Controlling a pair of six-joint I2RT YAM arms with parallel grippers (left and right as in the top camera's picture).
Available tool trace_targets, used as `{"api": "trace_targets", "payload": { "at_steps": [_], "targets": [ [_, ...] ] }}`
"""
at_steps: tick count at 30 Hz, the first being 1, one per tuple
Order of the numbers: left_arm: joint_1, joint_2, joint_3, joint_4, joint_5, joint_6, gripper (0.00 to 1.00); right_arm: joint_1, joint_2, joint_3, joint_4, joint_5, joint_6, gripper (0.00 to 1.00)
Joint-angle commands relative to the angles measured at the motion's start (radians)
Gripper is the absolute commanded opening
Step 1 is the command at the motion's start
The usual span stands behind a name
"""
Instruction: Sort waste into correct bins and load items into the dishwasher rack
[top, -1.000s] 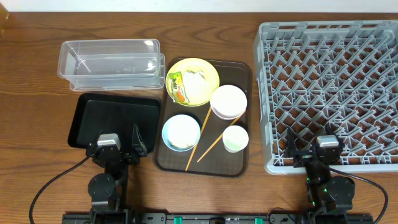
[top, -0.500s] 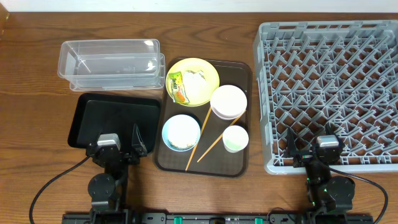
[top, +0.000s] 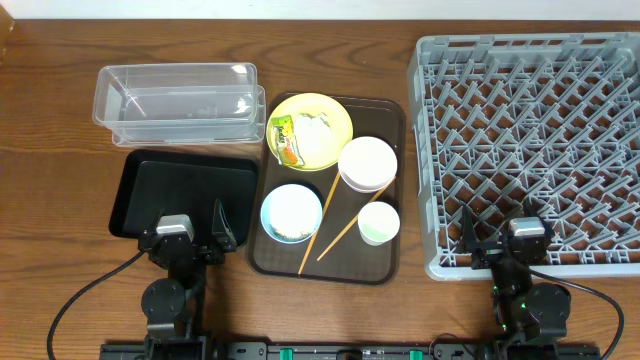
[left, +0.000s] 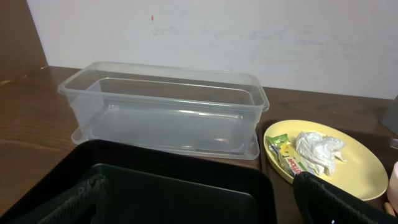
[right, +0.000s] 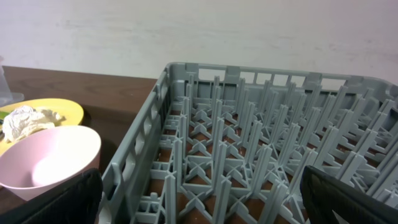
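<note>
On a dark-brown serving tray (top: 325, 272) lie a yellow plate (top: 335, 108) with a snack wrapper (top: 286, 141) and a white tissue (top: 314, 126), stacked white-pink bowls (top: 367, 163), a light-blue bowl (top: 291, 212), a pale cup (top: 379, 222) and two chopsticks (top: 322, 222). The clear tub (top: 178, 100) and black tray (top: 185, 190) lie to the left, the grey rack (top: 530, 140) to the right. My left gripper (top: 188, 224) is open and empty over the black tray's near edge (left: 174, 186). My right gripper (top: 505, 235) is open and empty at the rack's near edge (right: 261, 124). I cannot make out loose rice.
The left wrist view shows the tub (left: 165, 106), the plate (left: 354, 168), the wrapper (left: 287, 155) and the tissue (left: 317, 148). The right wrist view shows a pink bowl (right: 50, 158) left of the rack. A white wall stands behind the table.
</note>
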Motion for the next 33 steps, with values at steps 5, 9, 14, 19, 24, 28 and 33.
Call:
{"api": "trace_targets", "payload": {
  "at_steps": [5, 9, 14, 19, 24, 28, 33],
  "targets": [
    [0.006, -0.006, -0.015, -0.042, -0.008, -0.013, 0.96, -0.006, -0.008, -0.001, -0.004, -0.008, 0.002, 0.99],
    [0.006, -0.006, -0.015, -0.042, -0.009, -0.013, 0.96, -0.006, -0.008, -0.001, -0.004, -0.008, 0.002, 0.99],
    [0.006, -0.006, -0.015, -0.042, -0.009, -0.013, 0.96, -0.006, -0.008, -0.001, -0.004, -0.008, 0.002, 0.99],
    [0.006, -0.006, -0.015, -0.042, -0.009, -0.013, 0.96, -0.006, -0.008, -0.001, -0.004, -0.008, 0.002, 0.99],
    [0.006, -0.006, -0.015, -0.042, -0.009, -0.013, 0.96, -0.006, -0.008, -0.001, -0.004, -0.008, 0.002, 0.99],
    [0.006, -0.006, -0.015, -0.036, -0.010, -0.012, 0.96, -0.006, -0.008, -0.001, -0.004, -0.008, 0.002, 0.99],
    [0.006, -0.006, -0.015, -0.029, -0.035, -0.013, 0.97, -0.006, -0.008, -0.001, -0.004, -0.008, 0.002, 0.99]
  ]
}}
